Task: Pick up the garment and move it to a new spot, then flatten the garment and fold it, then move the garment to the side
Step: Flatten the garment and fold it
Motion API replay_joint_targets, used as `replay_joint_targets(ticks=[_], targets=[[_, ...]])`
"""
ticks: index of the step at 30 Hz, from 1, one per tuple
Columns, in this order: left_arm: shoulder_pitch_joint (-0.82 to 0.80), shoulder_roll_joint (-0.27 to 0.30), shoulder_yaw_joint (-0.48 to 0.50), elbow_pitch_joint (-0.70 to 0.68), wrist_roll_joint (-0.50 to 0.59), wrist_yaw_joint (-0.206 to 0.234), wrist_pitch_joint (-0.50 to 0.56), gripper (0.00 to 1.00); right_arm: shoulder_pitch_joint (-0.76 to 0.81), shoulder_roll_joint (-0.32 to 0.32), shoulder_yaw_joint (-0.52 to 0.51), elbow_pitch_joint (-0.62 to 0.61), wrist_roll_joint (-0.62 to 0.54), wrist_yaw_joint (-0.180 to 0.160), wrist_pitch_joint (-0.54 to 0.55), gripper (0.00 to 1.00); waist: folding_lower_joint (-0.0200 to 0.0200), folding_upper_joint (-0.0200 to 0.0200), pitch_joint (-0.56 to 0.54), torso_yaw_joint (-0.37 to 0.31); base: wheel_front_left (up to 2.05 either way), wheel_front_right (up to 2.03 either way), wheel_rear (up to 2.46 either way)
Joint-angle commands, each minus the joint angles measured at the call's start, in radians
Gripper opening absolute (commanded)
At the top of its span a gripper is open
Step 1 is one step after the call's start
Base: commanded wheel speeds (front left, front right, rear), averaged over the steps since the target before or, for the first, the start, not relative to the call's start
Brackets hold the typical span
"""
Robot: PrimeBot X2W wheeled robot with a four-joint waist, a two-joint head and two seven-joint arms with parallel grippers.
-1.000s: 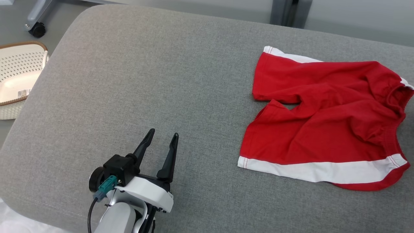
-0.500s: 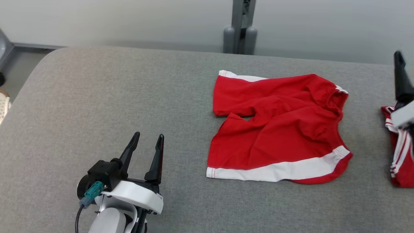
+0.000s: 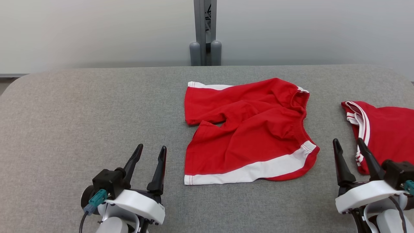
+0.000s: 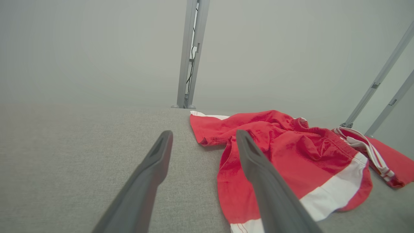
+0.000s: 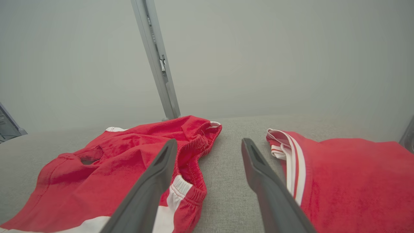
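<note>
Camera swung right, red shorts (image 3: 249,139) on grey cushion (image 3: 81,113), pale wall (image 3: 97,29) behind, jaws wide, empty

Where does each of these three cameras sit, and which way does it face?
Head view: on the head, facing down at red shorts on a grey table; left gripper, right gripper, open.
Left wrist view: on that wrist, facing along its fingers toward the shorts.
Right wrist view: likewise, fingers framing the shorts and another red garment.
Shared: all show the shorts.

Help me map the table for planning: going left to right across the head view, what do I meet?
left gripper → red shorts → red garment with white trim
</note>
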Motion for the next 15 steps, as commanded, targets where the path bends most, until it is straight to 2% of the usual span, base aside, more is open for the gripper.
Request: replay_joint_targets(ticks=[1,7,11,15], targets=[[0.004,0.004,0.001,0.006,-0.001,-0.006,-0.003,1.0,0.009,0.003,-0.003,-0.002,-0.008,0.001,0.0,1.0,0.0,-0.0001,-0.001,-0.005,0.0,0.0,0.0],[0.005,0.004,-0.005,0.036,-0.035,-0.006,-0.003,1.0,0.005,0.031,0.002,0.035,0.003,0.001,0.0,1.0,0.0,-0.0001,-0.004,-0.003,0.0,0.0,0.0],[0.002,0.004,-0.039,0.085,-0.061,-0.005,-0.003,1.0,-0.012,0.024,0.031,0.089,0.026,0.001,0.0,1.0,0.0,-0.0001,-0.005,0.005,0.0,0.0,0.0],[-0.026,0.004,-0.135,0.213,-0.139,-0.032,0.0,1.0,-0.046,0.028,0.063,0.189,0.071,0.001,0.0,1.0,0.0,-0.0001,-0.004,0.017,0.0,0.0,0.0]])
